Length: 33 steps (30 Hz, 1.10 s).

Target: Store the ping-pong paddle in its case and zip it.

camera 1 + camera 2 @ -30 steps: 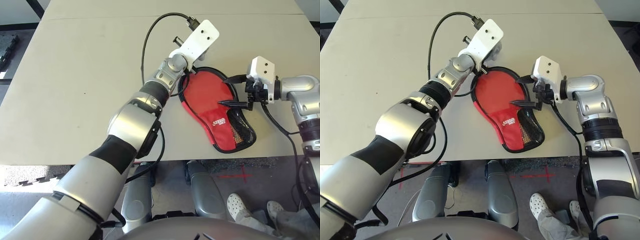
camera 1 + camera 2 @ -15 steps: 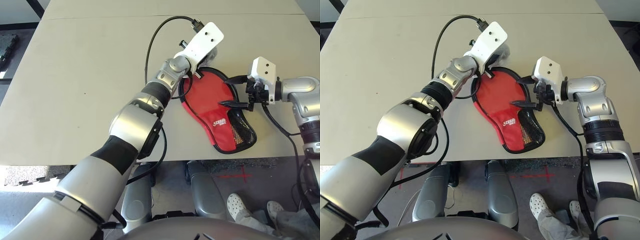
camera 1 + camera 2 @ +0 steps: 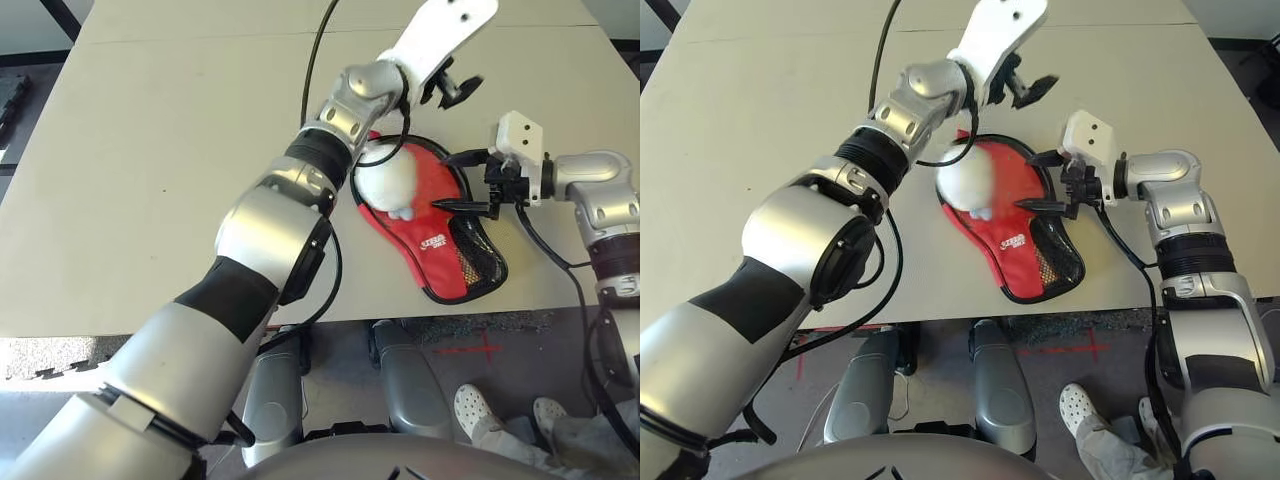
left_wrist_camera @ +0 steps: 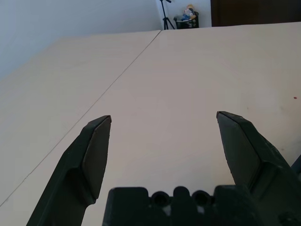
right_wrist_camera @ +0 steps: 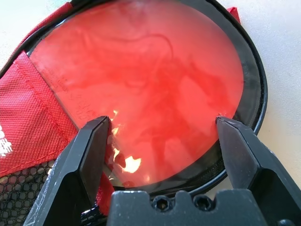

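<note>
Above case (image 3: 440,235): left tool (image 3: 455,85) lifted, opened; pom-pom (image 3: 390,185) released.

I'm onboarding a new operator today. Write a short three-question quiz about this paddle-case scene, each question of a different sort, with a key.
1. True or false: the left hand is gripping the red case.
2. What is in mid-air over the case's round end? A) a white pom-pom B) a ball C) a cup
3. Fill in: the right hand hovers with its fingers ____ at the case's edge on the table.

Key: 1 false, it is open and raised above the table; 2 A; 3 open.
</note>
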Available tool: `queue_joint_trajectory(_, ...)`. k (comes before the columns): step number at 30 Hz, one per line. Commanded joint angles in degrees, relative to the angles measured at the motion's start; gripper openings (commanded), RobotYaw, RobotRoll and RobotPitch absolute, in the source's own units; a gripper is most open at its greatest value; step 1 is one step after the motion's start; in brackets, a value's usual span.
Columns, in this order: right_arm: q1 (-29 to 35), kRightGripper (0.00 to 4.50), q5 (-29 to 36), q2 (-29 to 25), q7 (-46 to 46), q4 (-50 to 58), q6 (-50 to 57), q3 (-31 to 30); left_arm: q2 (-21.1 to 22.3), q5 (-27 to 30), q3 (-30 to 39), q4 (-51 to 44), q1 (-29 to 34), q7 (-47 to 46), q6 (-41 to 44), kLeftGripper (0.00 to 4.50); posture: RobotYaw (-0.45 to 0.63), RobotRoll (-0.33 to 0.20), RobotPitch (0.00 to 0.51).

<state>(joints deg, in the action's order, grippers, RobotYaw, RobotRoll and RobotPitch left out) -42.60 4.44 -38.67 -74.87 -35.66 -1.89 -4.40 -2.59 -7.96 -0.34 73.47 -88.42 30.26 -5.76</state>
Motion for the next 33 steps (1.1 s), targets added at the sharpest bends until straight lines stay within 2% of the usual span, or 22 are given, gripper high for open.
queue_joint_trajectory(1, 2.9, 4.50, -4.4, 0.9, 0.3, -4.7, 0.1, -4.7, 2.3, 0.0, -0.4, -0.5, -0.6, 1.2, -0.1, 4.48, -0.06, 0.000, 0.264)
queue_joint_trajectory(11, 1.5, 4.50, -4.8, 1.8, 0.4, -7.5, -1.6, -4.9, 11.2, -2.6, -3.8, -2.5, 2.8, 2.2, -0.5, 4.48, -0.02, 0.000, 0.262)
queue_joint_trajectory(18, 0.5, 4.50, -5.2, 2.3, 0.3, -9.2, -2.7, -5.2, 18.4, -2.9, -4.7, -5.9, 5.8, 2.5, 5.2, 4.48, -0.01, 0.000, 0.264)
queue_joint_trajectory(23, 0.0, 4.50, -5.6, 2.5, 0.2, -10.2, -3.5, -5.5, 22.2, -1.8, -5.1, -13.0, 10.6, 6.3, 12.9, 4.48, 0.00, 0.000, 0.269)
queue_joint_trajectory(28, -0.5, 4.50, -5.8, 2.6, 0.2, -11.2, -4.2, -5.8, 24.7, 0.2, -4.8, -24.6, 18.0, 11.2, 21.3, 4.48, 0.01, 0.000, 0.271)
queue_joint_trajectory(33, -1.2, 4.50, -6.1, 2.7, 0.1, -12.1, -4.7, -6.1, 26.9, 4.1, -3.8, -37.9, 25.7, 16.3, 34.3, 4.48, 0.02, 0.000, 0.270)
